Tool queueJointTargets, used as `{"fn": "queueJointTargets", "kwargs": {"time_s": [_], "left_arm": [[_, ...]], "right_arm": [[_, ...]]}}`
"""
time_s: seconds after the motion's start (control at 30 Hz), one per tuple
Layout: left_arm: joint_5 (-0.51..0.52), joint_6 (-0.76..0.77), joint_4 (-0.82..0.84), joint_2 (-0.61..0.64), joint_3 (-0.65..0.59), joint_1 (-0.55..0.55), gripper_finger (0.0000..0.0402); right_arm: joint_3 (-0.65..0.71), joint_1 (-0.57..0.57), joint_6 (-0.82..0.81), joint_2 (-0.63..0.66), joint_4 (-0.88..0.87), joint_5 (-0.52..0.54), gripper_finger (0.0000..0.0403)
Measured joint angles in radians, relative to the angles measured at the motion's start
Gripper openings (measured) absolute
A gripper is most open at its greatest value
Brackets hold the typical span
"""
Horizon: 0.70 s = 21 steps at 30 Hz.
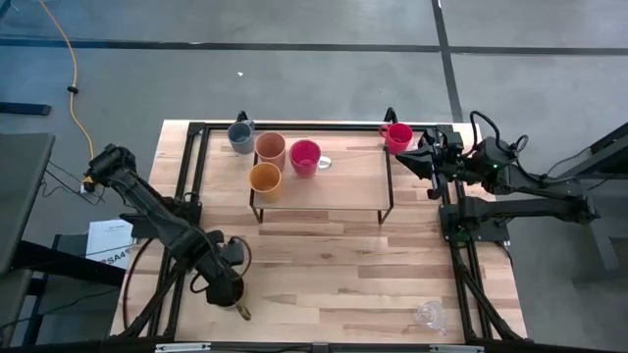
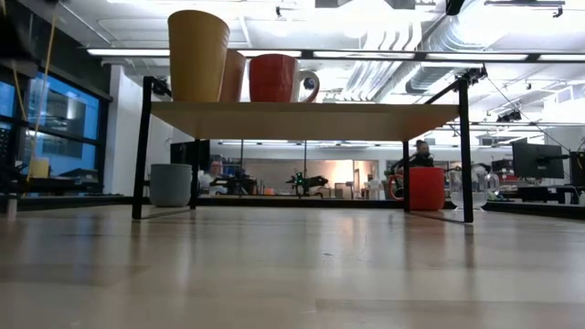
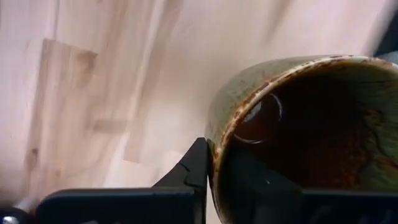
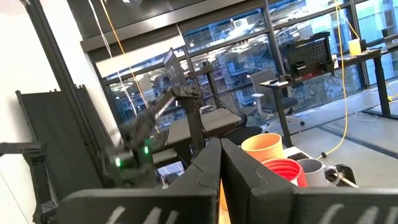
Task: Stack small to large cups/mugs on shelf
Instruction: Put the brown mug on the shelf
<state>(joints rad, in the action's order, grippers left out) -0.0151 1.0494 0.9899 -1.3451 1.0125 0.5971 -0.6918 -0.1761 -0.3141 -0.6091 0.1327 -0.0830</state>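
Low view: shelf point(image 2: 302, 119) bearing, at its 9 o'clock end, an orange-yellow cup point(image 2: 197, 55), peach tumbler point(image 2: 234, 75) and red mug point(image 2: 277, 78); beneath, grey-blue mug point(image 2: 171, 185) and red cup point(image 2: 423, 188).

Desk point(image 1: 334, 275): light wooden planks, black frame rails along its edges. Standing on it: shelf point(image 1: 339, 191), black metal frame with pale plank top; grey-blue mug point(image 1: 240, 136) beside the shelf's far left corner; red cup point(image 1: 397, 136) at its far right corner; clear glass cup point(image 1: 429, 316) near the front right edge. On the shelf: orange-yellow cup point(image 1: 265, 179), peach tumbler point(image 1: 271, 149), pink cup point(image 1: 305, 157), clustered at its left end.
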Motion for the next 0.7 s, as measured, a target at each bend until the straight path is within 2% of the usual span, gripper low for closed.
{"fn": "queueJointTargets", "kwargs": {"time_s": [0.17,0.33,0.5,0.7], "left_arm": [[0.009,-0.039,0.089,0.06,0.213,-0.14,0.0017],[0.083,-0.124,0.15,0.031,0.49,-0.352,0.0017],[0.094,-0.192,0.177,-0.11,0.715,-0.516,0.0017],[0.082,-0.333,0.274,-0.335,0.971,-0.612,0.0017]], "right_arm": [[0.0,0.0,0.0,0.0,-0.003,0.0,0.0],[0.0,0.0,0.008,0.0,-0.017,0.0,0.0],[0.0,0.0,0.004,0.0,-0.044,0.0,0.0],[0.0,0.0,0.004,-0.001,-0.047,0.0,0.0]]}}
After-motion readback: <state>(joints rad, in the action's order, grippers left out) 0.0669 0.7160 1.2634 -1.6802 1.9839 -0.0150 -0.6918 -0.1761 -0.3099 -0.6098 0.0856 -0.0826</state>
